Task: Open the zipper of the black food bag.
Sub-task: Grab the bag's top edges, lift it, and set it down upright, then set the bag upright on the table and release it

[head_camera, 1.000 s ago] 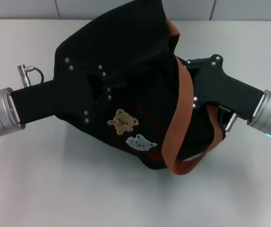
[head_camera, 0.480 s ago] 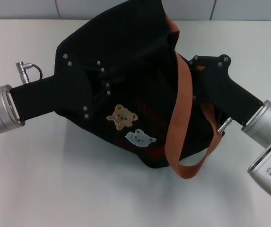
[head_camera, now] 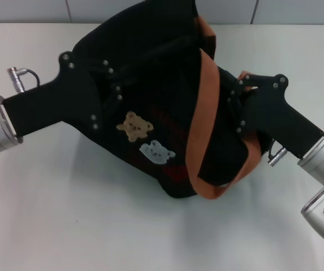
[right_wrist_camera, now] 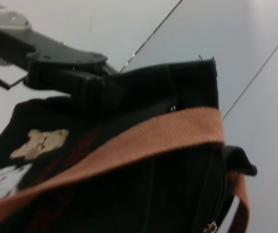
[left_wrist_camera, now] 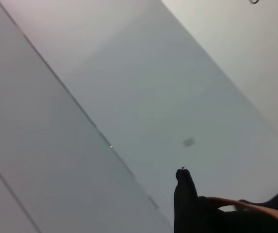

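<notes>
The black food bag (head_camera: 150,73) stands tilted in the middle of the table, its bear patch (head_camera: 134,125) and white patch (head_camera: 156,152) facing me. Brown handles (head_camera: 201,113) drape over its right half. My left gripper (head_camera: 113,93) reaches in from the left and looks clamped on the bag's upper fabric; the right wrist view shows the left gripper (right_wrist_camera: 107,90) meeting the bag's top edge. My right gripper (head_camera: 235,107) presses against the bag's right side, behind a handle. The zipper (right_wrist_camera: 220,191) runs down the bag's edge, with a small silver pull tab (right_wrist_camera: 209,226).
The white table (head_camera: 65,214) lies all around the bag, and a tiled wall (head_camera: 297,11) runs behind it. In the left wrist view only a bag corner (left_wrist_camera: 186,204) and a strip of handle (left_wrist_camera: 248,206) show against pale surfaces.
The bag has shifted left and a little away, its patches moving up-left. My left gripper drew back left with it. My right arm swung, its wrist dropping toward the lower right.
</notes>
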Available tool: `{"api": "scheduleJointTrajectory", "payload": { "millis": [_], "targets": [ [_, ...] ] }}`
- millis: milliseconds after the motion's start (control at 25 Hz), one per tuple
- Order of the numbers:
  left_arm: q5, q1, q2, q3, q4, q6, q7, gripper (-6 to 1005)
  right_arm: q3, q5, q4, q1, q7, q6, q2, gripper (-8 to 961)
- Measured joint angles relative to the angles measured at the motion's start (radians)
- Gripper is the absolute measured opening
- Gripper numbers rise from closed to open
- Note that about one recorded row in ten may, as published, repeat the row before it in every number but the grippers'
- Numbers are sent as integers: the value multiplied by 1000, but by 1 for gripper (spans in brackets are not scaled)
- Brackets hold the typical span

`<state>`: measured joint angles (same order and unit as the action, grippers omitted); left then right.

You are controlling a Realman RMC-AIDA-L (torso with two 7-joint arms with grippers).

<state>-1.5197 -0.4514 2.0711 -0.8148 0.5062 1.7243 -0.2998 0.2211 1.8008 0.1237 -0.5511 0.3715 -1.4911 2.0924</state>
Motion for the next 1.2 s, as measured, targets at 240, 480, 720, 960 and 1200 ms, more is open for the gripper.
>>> {"api": "scheduleJointTrajectory", "payload": {
  "millis": [240,480,720,960,1200],
  "targets": [
    [0,11,0,51,0,0,7,110,0,0,-4,28,4,34,0,-3],
    [0,25,-3,81,0,0,7,111,-21,-3,-15,77,7,35,-2,-3],
    [1,40,-5,108,1,1,2,112,-85,-6,-64,148,-34,-11,-8,-3],
    [45,56,0,132,-88,-13,2,113,-178,-8,-43,155,-129,-84,-3,-3],
    [177,52,4,216,-370,-117,23,114,-395,-9,38,155,-264,-129,-1,-2]
  ]
}}
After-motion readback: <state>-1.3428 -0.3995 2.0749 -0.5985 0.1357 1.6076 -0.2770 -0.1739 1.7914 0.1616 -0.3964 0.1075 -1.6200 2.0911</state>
